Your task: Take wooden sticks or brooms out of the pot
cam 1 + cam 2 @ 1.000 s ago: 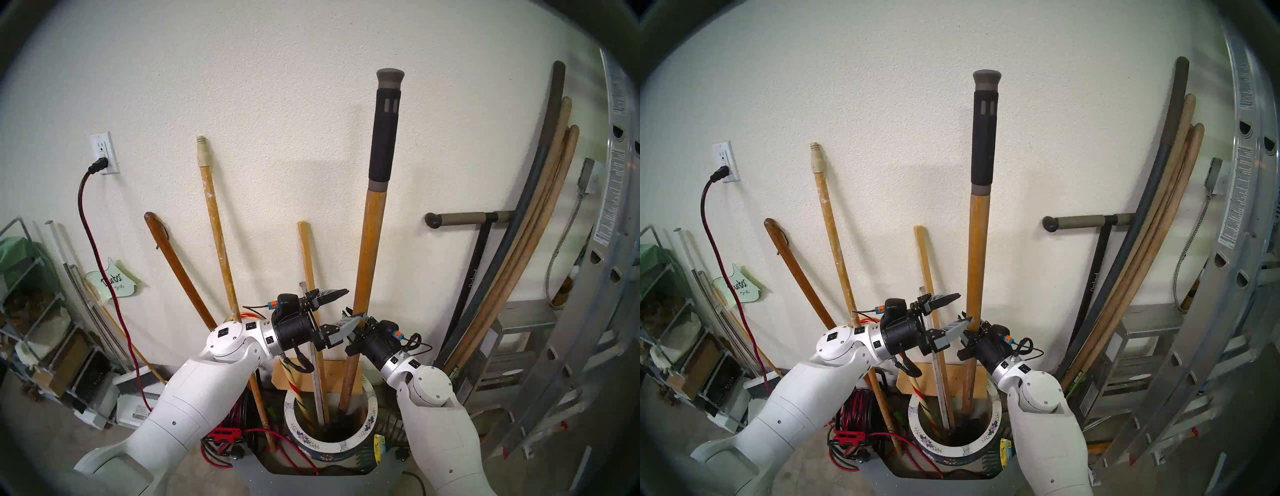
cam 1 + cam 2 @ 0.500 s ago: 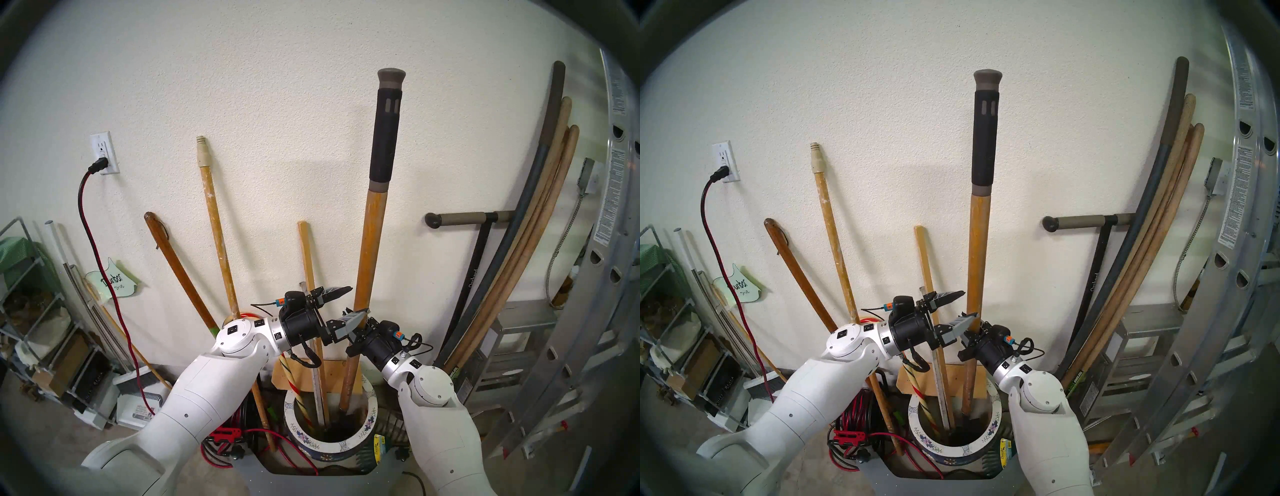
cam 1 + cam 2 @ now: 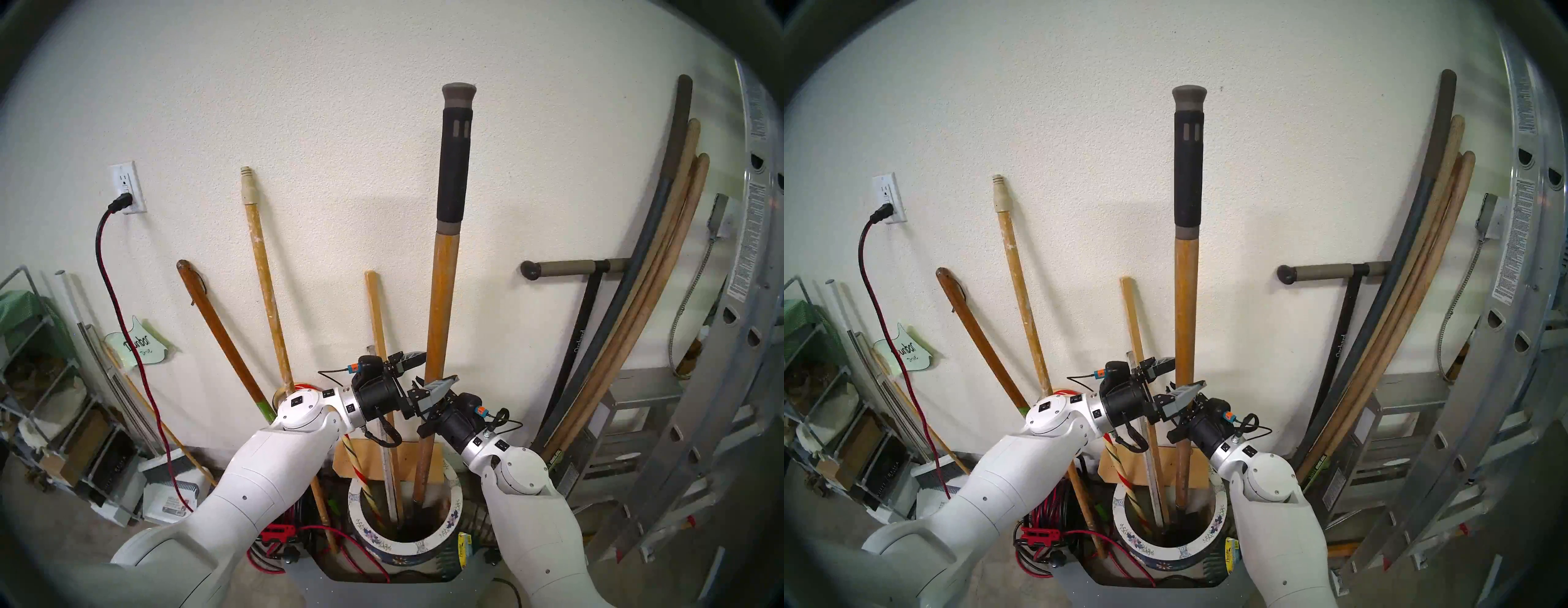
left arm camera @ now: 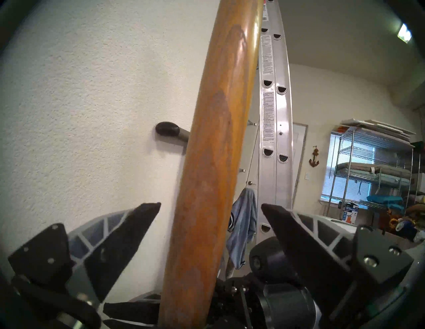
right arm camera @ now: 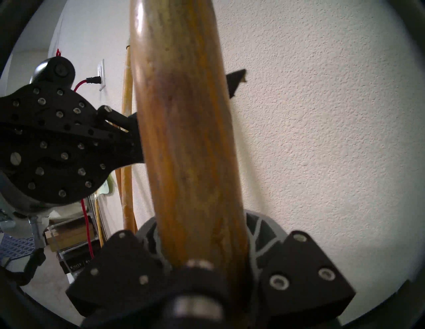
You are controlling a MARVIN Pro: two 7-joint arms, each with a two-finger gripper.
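In the head view, your right pincer [image 3: 435, 408] is gripping the orange-brown shaft [image 3: 439, 322] above the pot [image 3: 453, 524], where its foot is standing. In the left wrist view, your left pincer [image 4: 210, 212] is spread wide, straddling the shaft [image 4: 207, 165] without touching. In the right wrist view, the fingers [image 5: 262, 239] are clamping it.

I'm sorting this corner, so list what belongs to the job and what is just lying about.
Job: thick wooden handle, flowered pot, left gripper, right gripper.
Lying about: thin pale stick, spattered pole, dark brown pole, ladder, red cord.
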